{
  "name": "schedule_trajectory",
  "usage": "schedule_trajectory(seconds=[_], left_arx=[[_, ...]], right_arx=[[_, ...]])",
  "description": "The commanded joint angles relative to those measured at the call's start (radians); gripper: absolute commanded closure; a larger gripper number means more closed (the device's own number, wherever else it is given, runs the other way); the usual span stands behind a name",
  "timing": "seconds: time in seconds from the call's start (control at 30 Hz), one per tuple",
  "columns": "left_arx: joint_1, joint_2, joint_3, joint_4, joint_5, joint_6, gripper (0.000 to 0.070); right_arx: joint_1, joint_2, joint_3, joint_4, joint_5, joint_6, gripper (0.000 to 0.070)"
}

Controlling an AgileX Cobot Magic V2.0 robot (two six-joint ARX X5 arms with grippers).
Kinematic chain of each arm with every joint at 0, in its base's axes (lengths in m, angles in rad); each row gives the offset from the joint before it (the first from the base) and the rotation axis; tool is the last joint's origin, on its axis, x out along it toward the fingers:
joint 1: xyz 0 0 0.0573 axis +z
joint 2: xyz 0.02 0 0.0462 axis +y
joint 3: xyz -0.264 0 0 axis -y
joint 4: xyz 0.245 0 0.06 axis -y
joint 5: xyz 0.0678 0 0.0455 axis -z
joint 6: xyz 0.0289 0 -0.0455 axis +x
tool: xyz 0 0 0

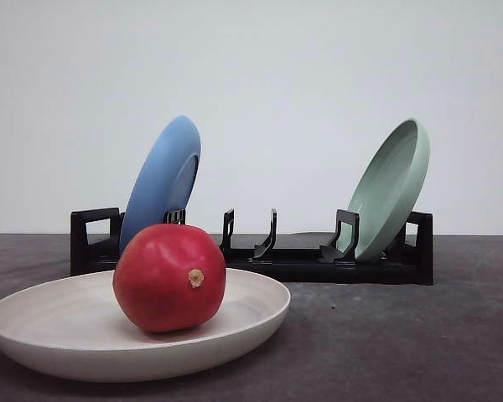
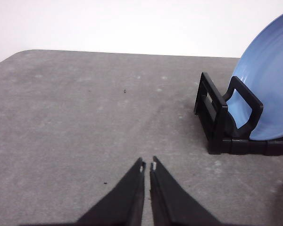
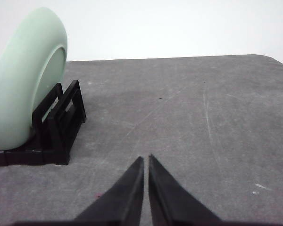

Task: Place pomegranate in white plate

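i see the pomegranate (image 1: 169,278) resting in the white plate (image 1: 50,322), lower left of frame. left gripper (image 2: 147,166) and right gripper (image 3: 145,159) both pinched closed, empty.

A dark grey, speckled matte tabletop (image 1: 402,335) carries a wide, shallow off-white round plate (image 1: 59,322) in front and a long black plastic dish rack (image 1: 318,266) behind it.

I see the pomegranate (image 1: 169,277) sitting inside the white plate (image 1: 42,335), resting on the plate's shallow floor a little right of its middle. It is a glossy, deep red, rounded fruit, and its small tan stem nub faces me, slightly to the right. The plate is wide, matte and cream-coloured with a raised rim, lying flat on the dark grey tabletop at my near left.
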Motion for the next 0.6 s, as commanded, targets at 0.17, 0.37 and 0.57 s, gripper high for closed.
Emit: schedule_trajectory(seconds=[0.17, 0.37, 0.57], left_arx=[[-0.001, -0.001, -0.009, 0.012, 0.002, 0.010, 0.0700], [-0.001, -0.001, -0.009, 0.012, 0.002, 0.010, 0.0700], [-0.001, -0.001, -0.009, 0.012, 0.002, 0.010, 0.0700]], right_arx=[[0.000, -0.003, -0.003, 0.011, 0.000, 0.012, 0.0688], [0.000, -0.003, -0.003, 0.011, 0.000, 0.012, 0.0688], [0.000, -0.003, -0.003, 0.011, 0.000, 0.012, 0.0688]])
